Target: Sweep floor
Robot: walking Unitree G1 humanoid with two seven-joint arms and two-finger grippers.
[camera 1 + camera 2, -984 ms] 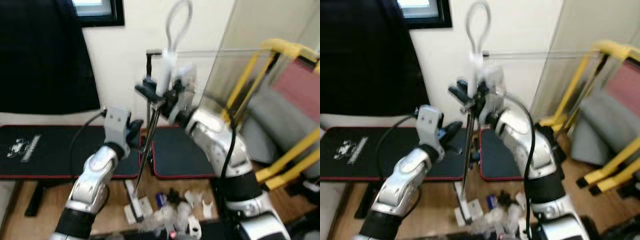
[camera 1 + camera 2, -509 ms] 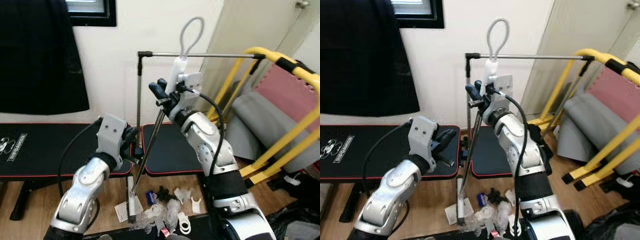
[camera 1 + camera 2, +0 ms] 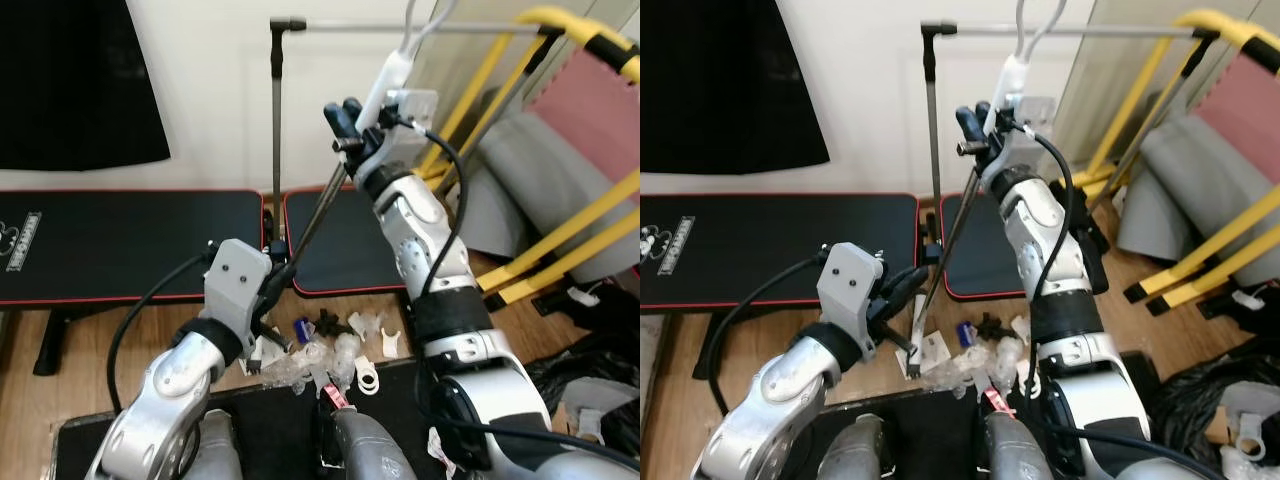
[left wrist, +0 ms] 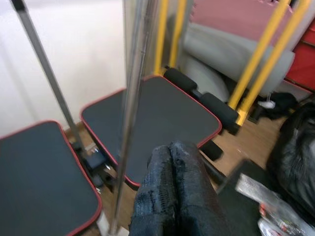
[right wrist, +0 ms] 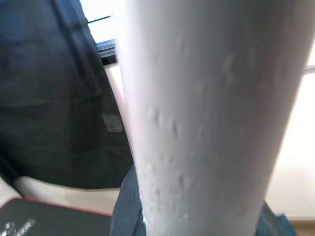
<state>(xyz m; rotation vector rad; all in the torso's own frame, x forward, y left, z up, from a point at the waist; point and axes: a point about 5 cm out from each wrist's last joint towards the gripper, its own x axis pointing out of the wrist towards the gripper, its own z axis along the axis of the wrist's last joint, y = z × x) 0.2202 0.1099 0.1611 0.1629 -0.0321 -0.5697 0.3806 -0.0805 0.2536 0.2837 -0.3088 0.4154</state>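
Gripping the broom (image 3: 945,235), right gripper (image 3: 978,130) clamps its fingers up top, left gripper (image 3: 902,285) fingers pressed together beside the shaft, above the trash pile (image 3: 325,350).

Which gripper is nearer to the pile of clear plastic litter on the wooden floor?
Left. The left gripper is low beside the broom's metal pole, just above the plastic litter. The right gripper grips the pole high up.

2 silver arms of rounded, glossy segments with black bands at the joints. A black cable loops along each. The left gripper (image 3: 275,283) sits on a boxy grey wrist block with small screws; the right gripper (image 3: 345,118) has black fingers.
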